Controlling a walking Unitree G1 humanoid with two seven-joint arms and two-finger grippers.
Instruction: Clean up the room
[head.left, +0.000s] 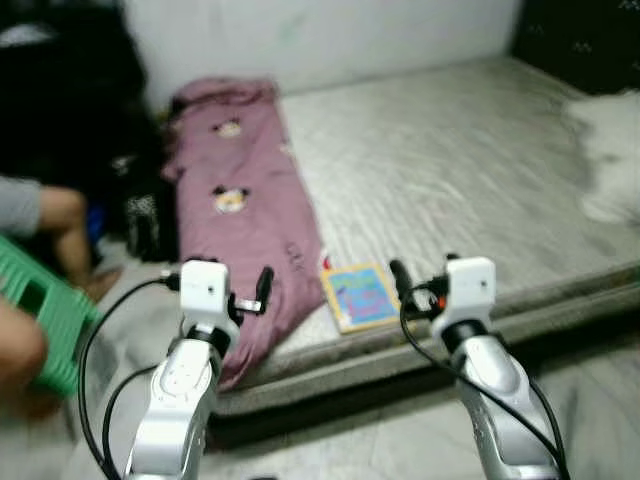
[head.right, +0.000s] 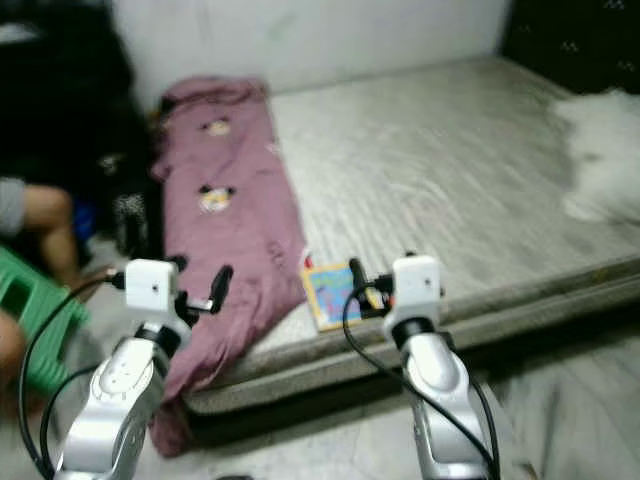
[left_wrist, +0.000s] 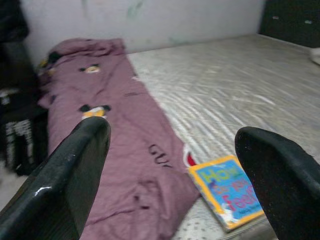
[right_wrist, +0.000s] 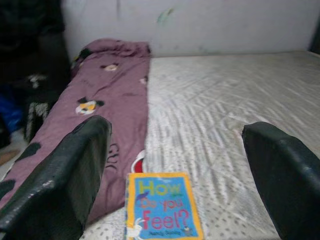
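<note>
Bare grey quilted mattress lies low on the floor against a pale wall, taking most of the head views. Along its left side runs a mauve cartoon-print blanket, bunched at the wall end and drooping over the near left corner. A white fluffy item sits at the far right edge, too blurred to name. On the robot's left, a person's legs and a green plastic stool sit off the mattress, beside dark clutter.

Smallest item: a children's book, cover reading "How Do You Feel?", flat on the near edge of the mattress, just beside the blanket hem.

Both arms are raised toward the bed. Left gripper has fingers spread wide, nothing between them, aimed at the blanket and book. Right gripper is also spread and empty, with the book lined up between its 2 fingers but well short of contact.

Step, judged: approach, nothing picked yet. The book looks like the likely first target. Next move needs the right gripper lowered to the book's near edge, 1 finger working under the thin cover, since it lies flat.
</note>
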